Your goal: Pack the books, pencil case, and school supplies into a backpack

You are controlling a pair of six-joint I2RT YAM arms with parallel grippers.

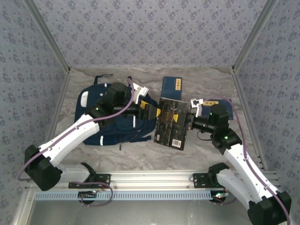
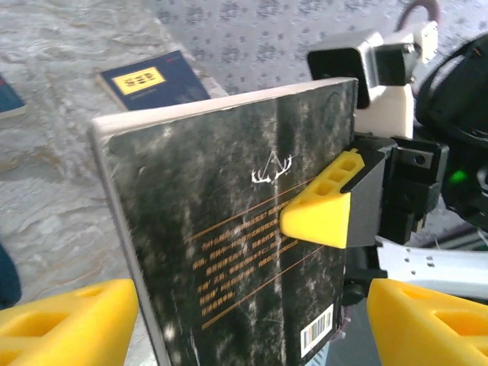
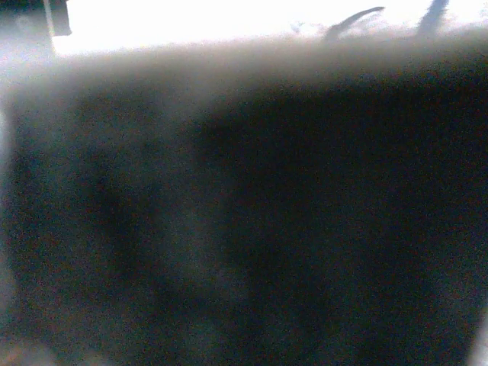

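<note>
Scene: Two robot arms are meeting over a marbled tabletop (image 1: pixel 140 77), with a single book raised between them.
Black book: One black book (image 1: pixel 172 124) with gold print is being held up off the tabletop, just right of the backpack. Its back cover, with a white barcode near the lower corner, is facing the left wrist camera.
Right gripper: The right gripper (image 1: pixel 189 120) is clamping the black book's right edge, with one yellow finger (image 2: pixel 320 217) pressing flat on the cover.
Left gripper: The left gripper (image 1: pixel 151 112) is standing wide, holding nothing. Its two yellow fingers (image 2: pixel 69 324) are flanking the book's near end, and a gap is showing on the right-hand side.
Backpack: One navy backpack (image 1: pixel 117 131) is lying flat on the left of the tabletop, with the left arm reaching across it.
Navy books: Two are lying on the tabletop. A navy book (image 1: pixel 172 88) with a yellow label is sitting behind the black book. A second navy book (image 1: pixel 224 106) is lying to the right, partly under the right arm.
Book count: Three books are showing in all, one black and two navy.
Right wrist view: A dark, blurred surface is sitting close against the lens, and what it is cannot be told.
</note>
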